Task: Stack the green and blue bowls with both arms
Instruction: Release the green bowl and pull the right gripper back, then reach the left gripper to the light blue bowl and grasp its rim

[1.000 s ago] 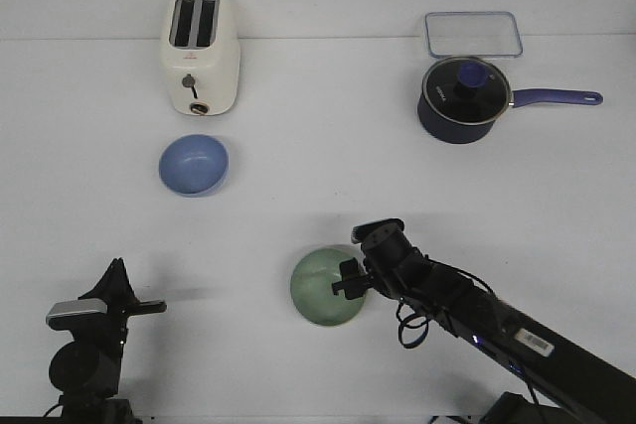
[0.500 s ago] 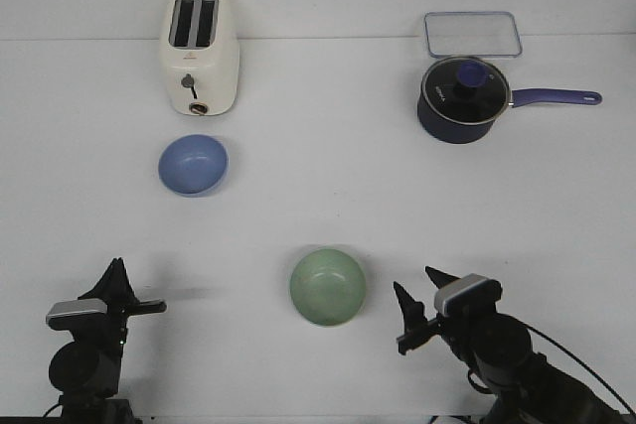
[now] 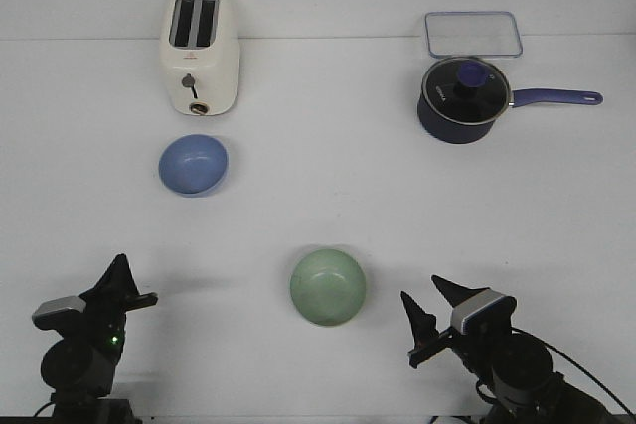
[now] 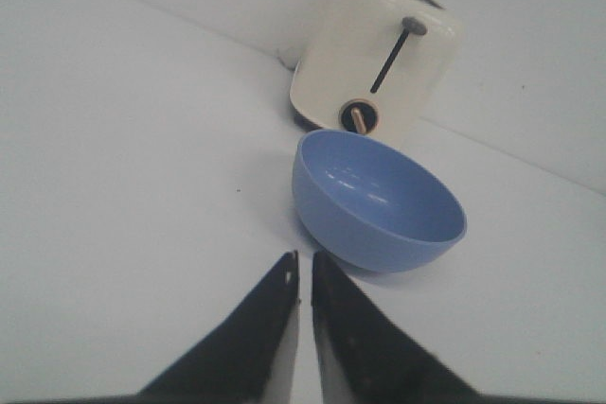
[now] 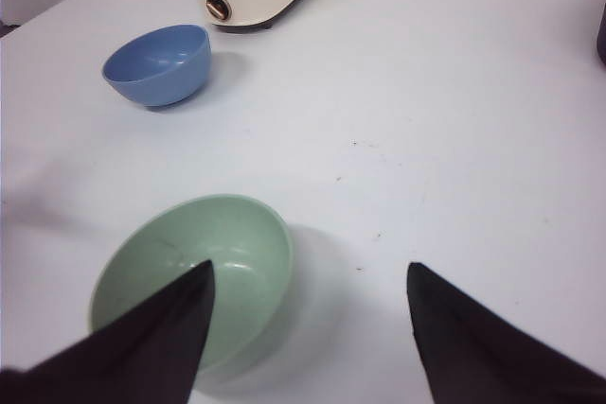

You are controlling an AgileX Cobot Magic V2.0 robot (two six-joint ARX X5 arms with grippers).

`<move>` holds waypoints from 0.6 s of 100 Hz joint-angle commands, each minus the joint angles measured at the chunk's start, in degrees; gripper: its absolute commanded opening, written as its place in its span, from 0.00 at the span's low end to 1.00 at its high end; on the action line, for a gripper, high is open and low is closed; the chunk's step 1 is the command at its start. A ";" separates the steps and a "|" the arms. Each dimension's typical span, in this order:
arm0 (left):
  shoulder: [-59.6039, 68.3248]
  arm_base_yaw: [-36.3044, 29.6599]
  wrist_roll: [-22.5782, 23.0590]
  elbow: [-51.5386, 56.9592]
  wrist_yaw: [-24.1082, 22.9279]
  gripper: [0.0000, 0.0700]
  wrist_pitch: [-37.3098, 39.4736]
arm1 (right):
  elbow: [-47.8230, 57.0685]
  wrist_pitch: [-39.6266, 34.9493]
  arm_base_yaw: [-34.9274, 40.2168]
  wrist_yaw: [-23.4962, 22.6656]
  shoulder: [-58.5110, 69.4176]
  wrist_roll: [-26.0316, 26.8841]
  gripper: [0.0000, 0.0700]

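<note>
Right hand (image 3: 430, 311) has drawn back from green bowl (image 3: 328, 287), empty

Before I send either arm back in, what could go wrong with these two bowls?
1. The blue bowl sits close to the toaster; a left gripper reaching past it could bump the toaster.
2. The left gripper's fingers look nearly shut in the wrist view, so it must open first or it may just shove the bowl.
3. The green bowl lies apart from the blue one; a rim grasp by the open right gripper might tip it.
</note>
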 commanded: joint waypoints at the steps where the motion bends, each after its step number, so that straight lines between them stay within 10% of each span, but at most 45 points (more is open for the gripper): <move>1: 5.11 0.02 -0.59 7.26 0.15 0.02 -0.66 | 0.22 0.61 0.55 0.24 0.33 0.74 0.61; 17: 26.16 0.00 5.95 24.55 0.59 0.07 -7.26 | 0.22 0.63 0.52 0.28 0.33 0.48 0.61; 32: 46.12 0.00 7.30 39.19 3.72 0.80 -13.29 | 0.22 0.76 0.52 0.28 0.33 -0.26 0.61; 60: 73.90 0.02 8.28 53.68 5.73 0.75 -16.44 | 0.22 0.79 0.55 0.31 0.33 -0.26 0.61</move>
